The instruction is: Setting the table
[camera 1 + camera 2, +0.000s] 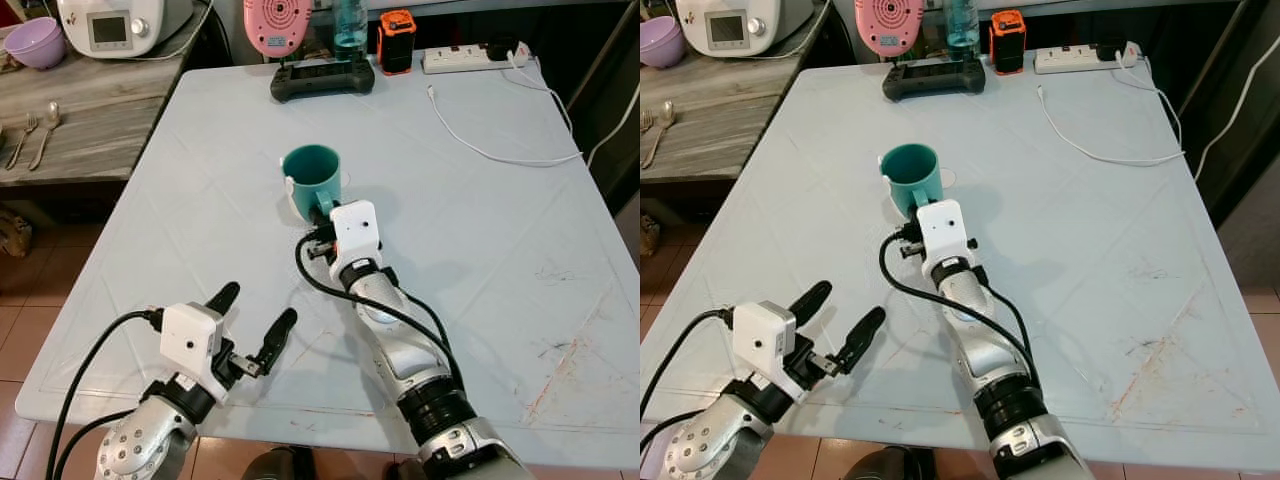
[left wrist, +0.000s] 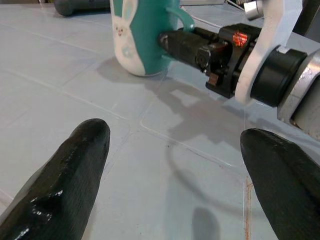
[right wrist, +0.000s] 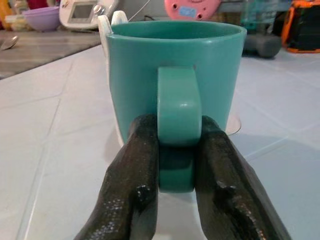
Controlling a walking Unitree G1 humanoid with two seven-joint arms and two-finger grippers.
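On the pale worktop (image 1: 480, 230), near its middle, a teal mug (image 1: 312, 178) stands upright. Up close, the right gripper (image 3: 176, 165) squeezes its handle. The left gripper (image 1: 250, 325) is wide open, holding nothing, near the front edge.

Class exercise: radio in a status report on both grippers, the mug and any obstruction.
Right gripper clamped on teal mug handle, mug upright on table. Left gripper open, hovering near table's edge. Nothing obstructing around the mug.
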